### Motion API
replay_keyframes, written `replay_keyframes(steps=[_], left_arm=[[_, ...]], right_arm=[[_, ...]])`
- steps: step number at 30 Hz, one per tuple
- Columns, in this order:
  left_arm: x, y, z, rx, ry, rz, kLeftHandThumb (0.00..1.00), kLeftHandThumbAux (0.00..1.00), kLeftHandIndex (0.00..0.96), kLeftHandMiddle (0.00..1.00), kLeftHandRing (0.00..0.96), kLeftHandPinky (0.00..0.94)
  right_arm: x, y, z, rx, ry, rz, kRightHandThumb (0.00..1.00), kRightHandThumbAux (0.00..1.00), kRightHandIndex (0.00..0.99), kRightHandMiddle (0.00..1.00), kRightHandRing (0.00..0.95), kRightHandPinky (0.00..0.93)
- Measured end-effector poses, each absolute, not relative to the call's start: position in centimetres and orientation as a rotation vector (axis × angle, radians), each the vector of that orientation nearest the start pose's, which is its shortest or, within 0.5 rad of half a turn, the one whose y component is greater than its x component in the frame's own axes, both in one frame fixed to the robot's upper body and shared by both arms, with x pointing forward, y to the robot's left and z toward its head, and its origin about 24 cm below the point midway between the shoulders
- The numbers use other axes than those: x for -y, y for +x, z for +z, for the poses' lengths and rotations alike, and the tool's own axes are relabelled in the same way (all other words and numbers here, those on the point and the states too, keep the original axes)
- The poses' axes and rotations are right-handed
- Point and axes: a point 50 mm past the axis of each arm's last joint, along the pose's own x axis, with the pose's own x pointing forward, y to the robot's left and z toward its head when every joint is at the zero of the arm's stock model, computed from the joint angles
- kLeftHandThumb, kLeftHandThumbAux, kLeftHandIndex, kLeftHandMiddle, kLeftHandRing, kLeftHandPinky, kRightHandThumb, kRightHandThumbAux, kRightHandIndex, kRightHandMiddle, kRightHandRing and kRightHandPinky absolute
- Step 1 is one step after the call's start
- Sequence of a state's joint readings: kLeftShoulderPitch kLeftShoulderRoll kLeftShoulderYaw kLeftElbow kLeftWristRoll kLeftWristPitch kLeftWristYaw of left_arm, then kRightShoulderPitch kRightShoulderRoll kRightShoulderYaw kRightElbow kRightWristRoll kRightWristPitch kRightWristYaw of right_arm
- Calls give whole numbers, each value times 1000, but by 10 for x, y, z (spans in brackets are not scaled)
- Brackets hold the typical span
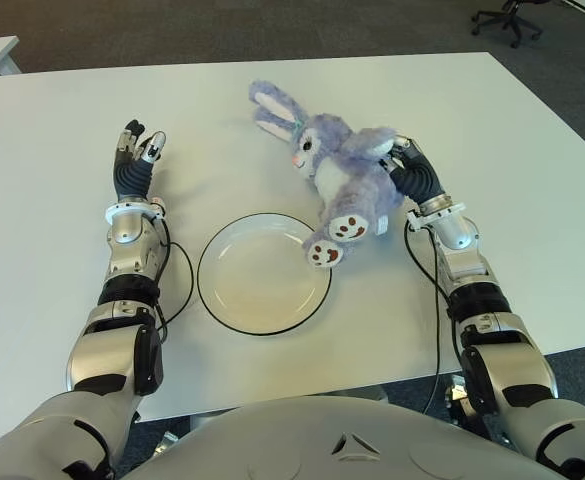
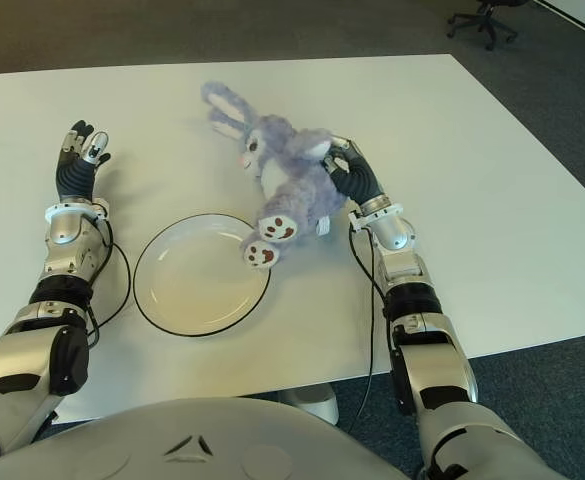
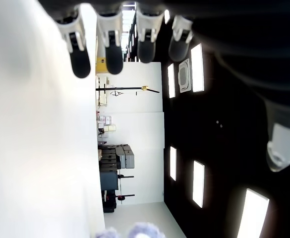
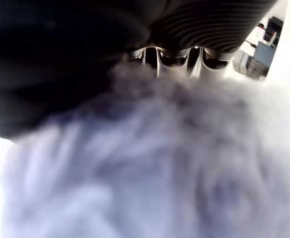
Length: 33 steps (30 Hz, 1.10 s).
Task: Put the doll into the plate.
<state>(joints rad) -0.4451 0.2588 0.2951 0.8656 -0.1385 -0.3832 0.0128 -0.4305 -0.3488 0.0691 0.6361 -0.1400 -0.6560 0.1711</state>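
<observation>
The doll is a fluffy lilac rabbit with long ears, lying on its back on the white table, ears pointing away from me. One of its feet overlaps the right rim of the white, dark-edged plate, which lies flat near the front edge. My right hand is curled around the doll's side; its wrist view is filled with lilac fur under bent fingers. My left hand shows left of the plate with straight, spread fingers and holds nothing.
A black cable loops beside my left forearm close to the plate. Another cable runs along my right forearm. An office chair stands on the dark carpet beyond the table's far right corner.
</observation>
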Motion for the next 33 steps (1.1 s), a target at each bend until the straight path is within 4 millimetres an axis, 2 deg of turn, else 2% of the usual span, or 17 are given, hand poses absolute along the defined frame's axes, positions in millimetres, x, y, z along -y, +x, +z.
replay_keyframes(steps=[2, 3, 5, 14, 33], left_arm=[[-262, 312, 28, 16, 0, 322, 20, 502, 0, 83, 123, 178], [-262, 312, 28, 15, -1, 321, 20, 502, 0, 81, 123, 175], [-261, 312, 28, 15, -1, 321, 21, 502, 0, 82, 124, 176], [-261, 312, 27, 15, -2, 322, 25, 497, 0, 76, 116, 156], [-261, 312, 27, 13, -2, 321, 19, 501, 0, 65, 104, 150]], right_arm=[[180, 318, 81, 391, -528, 331, 959, 602, 403, 492, 571, 588], [180, 318, 81, 393, -531, 326, 873, 655, 385, 517, 593, 610], [180, 318, 81, 394, -532, 320, 848, 669, 383, 526, 607, 616], [181, 318, 81, 393, -521, 321, 849, 665, 404, 520, 619, 572], [183, 318, 82, 411, -506, 306, 848, 665, 405, 538, 621, 585]])
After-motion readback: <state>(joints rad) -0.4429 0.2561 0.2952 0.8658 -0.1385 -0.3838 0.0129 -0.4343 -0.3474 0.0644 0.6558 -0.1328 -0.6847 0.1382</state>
